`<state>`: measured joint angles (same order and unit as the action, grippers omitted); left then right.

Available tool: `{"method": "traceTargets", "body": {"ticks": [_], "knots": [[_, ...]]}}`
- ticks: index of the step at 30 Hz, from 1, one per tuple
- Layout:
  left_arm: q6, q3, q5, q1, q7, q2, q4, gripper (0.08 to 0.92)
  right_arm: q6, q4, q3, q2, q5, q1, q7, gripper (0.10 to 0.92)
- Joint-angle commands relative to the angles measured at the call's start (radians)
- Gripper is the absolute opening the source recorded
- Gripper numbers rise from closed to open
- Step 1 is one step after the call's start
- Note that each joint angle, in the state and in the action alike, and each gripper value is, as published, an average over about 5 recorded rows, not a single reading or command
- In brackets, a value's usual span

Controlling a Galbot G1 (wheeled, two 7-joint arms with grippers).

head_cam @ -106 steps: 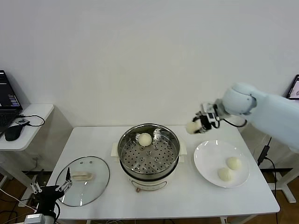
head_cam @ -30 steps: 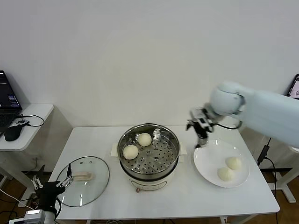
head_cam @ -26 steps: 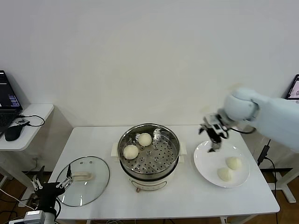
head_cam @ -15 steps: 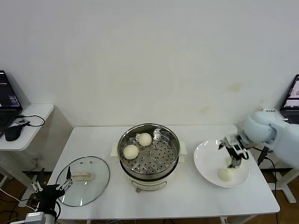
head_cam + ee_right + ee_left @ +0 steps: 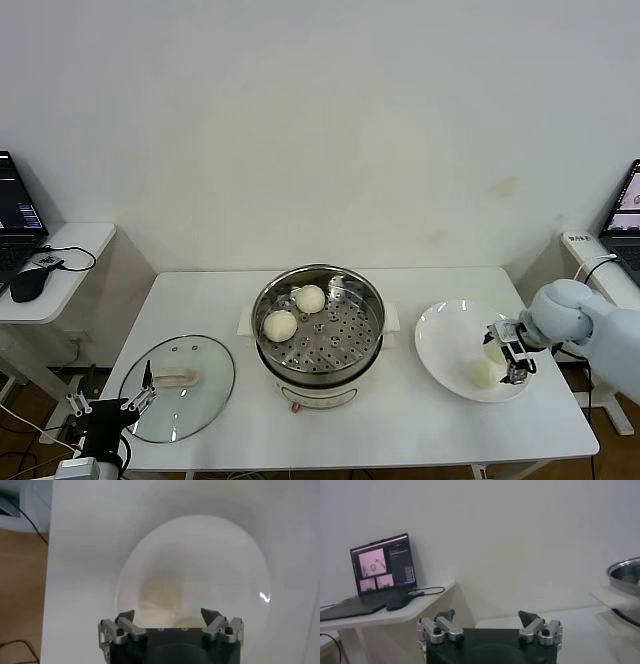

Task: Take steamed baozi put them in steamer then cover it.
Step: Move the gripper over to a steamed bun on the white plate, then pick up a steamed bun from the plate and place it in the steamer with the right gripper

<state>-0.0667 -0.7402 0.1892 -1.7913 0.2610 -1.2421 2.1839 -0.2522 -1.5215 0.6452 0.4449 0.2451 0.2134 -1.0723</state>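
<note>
Two buns (image 5: 294,312) sit in the steamer (image 5: 318,335) mid-table; two more (image 5: 488,366) wait on the plate (image 5: 445,345) near the right edge. The right gripper (image 5: 510,357) hangs spread over them, gripping nothing. The lid (image 5: 178,386) lies at the front-left corner beside the spread, idle left gripper (image 5: 112,405). By my reckoning, half the buns and the covering remain.

A second baozi (image 5: 280,325) now sits in the steamer (image 5: 318,335); right hand (image 5: 509,357) dropped over the plate (image 5: 445,340)
</note>
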Motion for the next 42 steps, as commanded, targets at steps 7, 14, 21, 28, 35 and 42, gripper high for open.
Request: {"method": "traceTargets", "body": {"ticks": [7, 14, 21, 28, 35, 42], "knots": [[0.0, 0.003, -0.003, 0.009, 0.0, -0.002, -0.012, 0.823, 0.0, 0.072, -0.085, 0.062, 0.046, 0.11, 0.032, 0.82], [0.0, 0.002, -0.003, 0.011, 0.0, -0.002, -0.015, 0.823, -0.013, 0.088, -0.086, 0.09, 0.047, 0.121, 0.038, 0.798], [0.0, 0.002, -0.003, 0.014, 0.001, -0.003, -0.022, 0.823, -0.027, 0.096, -0.084, 0.097, 0.045, 0.116, 0.039, 0.731], [0.0, 0.002, -0.003, 0.017, 0.002, -0.004, -0.024, 0.823, -0.025, 0.092, -0.084, 0.089, 0.034, 0.092, 0.022, 0.624], [-0.002, 0.002, -0.002, 0.02, 0.002, 0.001, -0.019, 0.823, -0.036, 0.044, 0.012, 0.055, -0.052, -0.085, -0.005, 0.582], [-0.008, 0.009, -0.002, 0.029, 0.002, 0.006, -0.01, 0.823, -0.058, -0.011, 0.155, 0.053, -0.211, -0.416, -0.016, 0.578]]}}
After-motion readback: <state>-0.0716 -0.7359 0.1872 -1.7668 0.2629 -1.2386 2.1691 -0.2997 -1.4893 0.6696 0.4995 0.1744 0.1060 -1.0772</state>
